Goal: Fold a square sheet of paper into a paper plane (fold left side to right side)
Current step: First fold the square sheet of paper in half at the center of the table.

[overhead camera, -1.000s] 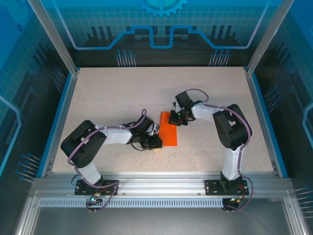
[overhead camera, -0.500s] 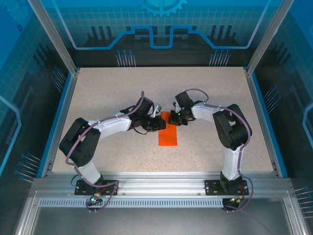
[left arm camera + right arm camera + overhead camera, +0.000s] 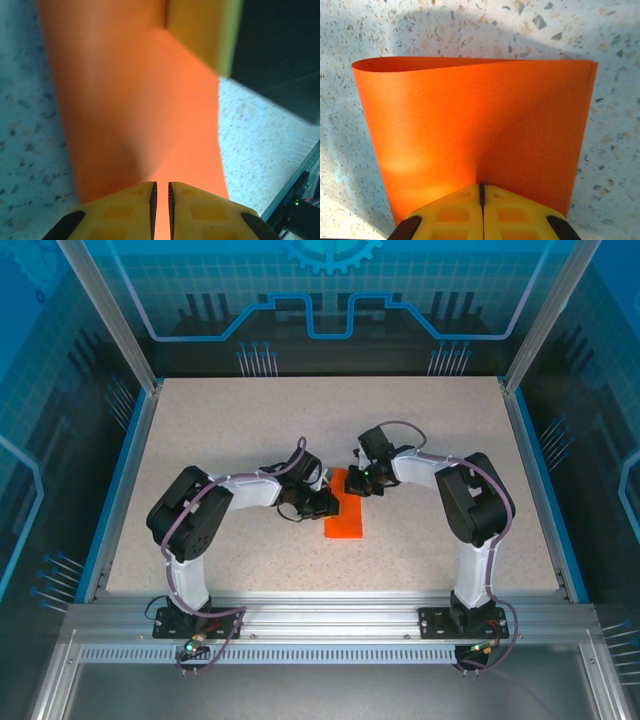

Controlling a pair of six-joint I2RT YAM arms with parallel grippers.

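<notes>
Thin bright orange square sheet of paper (image 3: 345, 521) is lying doubled over on the middle of the speckled beige tabletop (image 3: 220, 430). My right gripper (image 3: 481, 187) is pressing down near its far end. My left gripper (image 3: 161, 185), nearly closed and empty, is bearing down on it, and I should be sweeping it slowly along the fold.

From above, the far end of the square sheet of paper (image 3: 345, 523) shows between the left gripper (image 3: 326, 505) and right gripper (image 3: 359, 482). At the left wrist it's blurred and runs off the top edge. Those near-closed fingers (image 3: 120, 215) aren't pinching it.
</notes>
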